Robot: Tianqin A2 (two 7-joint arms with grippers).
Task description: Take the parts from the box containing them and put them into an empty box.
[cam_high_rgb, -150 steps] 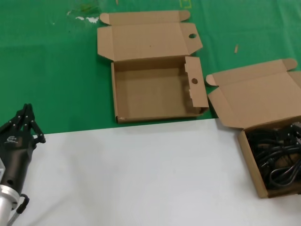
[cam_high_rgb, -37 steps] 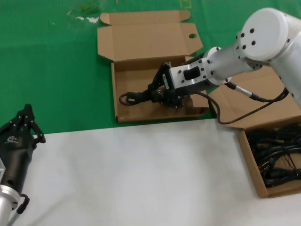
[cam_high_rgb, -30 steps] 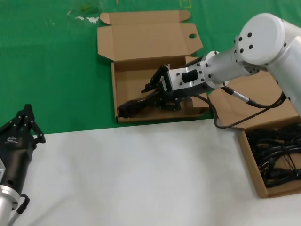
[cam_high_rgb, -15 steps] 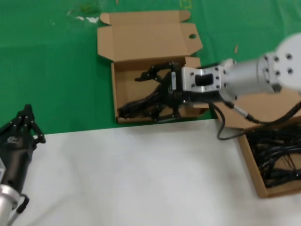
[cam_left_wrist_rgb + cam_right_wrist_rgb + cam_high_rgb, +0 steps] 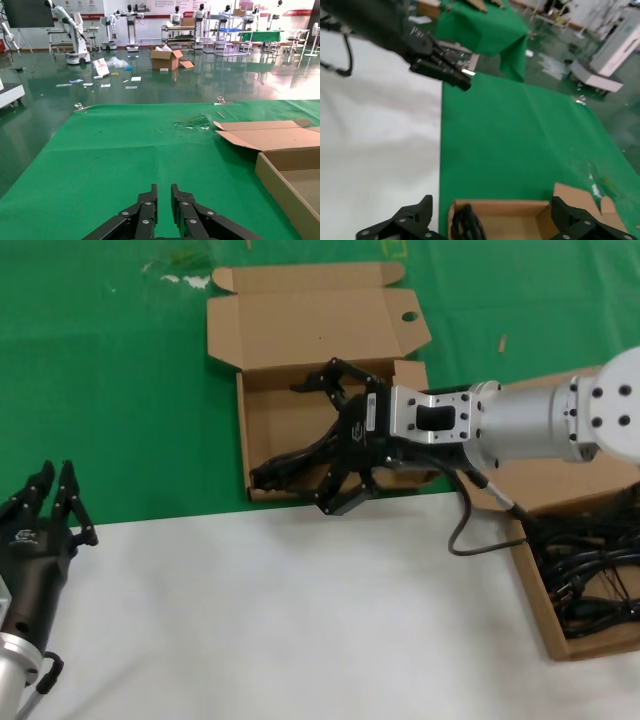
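- Far left in my head view, my left gripper (image 5: 55,490) is parked low over the white table (image 5: 280,620), right at the seam with the green mat (image 5: 110,390). On the left wrist view its fingers (image 5: 145,210) sit nearly together, closed on nothing.
- Moving right, the wide cardboard box with round holes (image 5: 262,430) lies on the green mat with its lid folded back flat. I can see one hole in the lid tab and the side flap standing up on its right wall.
- Inside that box, one black power cord (image 5: 285,466) lies along the front wall, stretching from the front left corner toward the middle. On the right wrist view I see the cord (image 5: 468,224) as a dark bundle against the box wall.
- My right gripper (image 5: 325,445) hangs over the front half of that box with its fingers spread wide, one reaching toward the back of the box and one past the front edge. The cord sits low between them at the gripper's left and is not pinched; the hand is released.
- The right arm runs off to the right edge of the head view.
- Far right, the second cardboard box (image 5: 530,570), lid open, sits on the white table and holds a tangle of black cords (image 5: 590,570).
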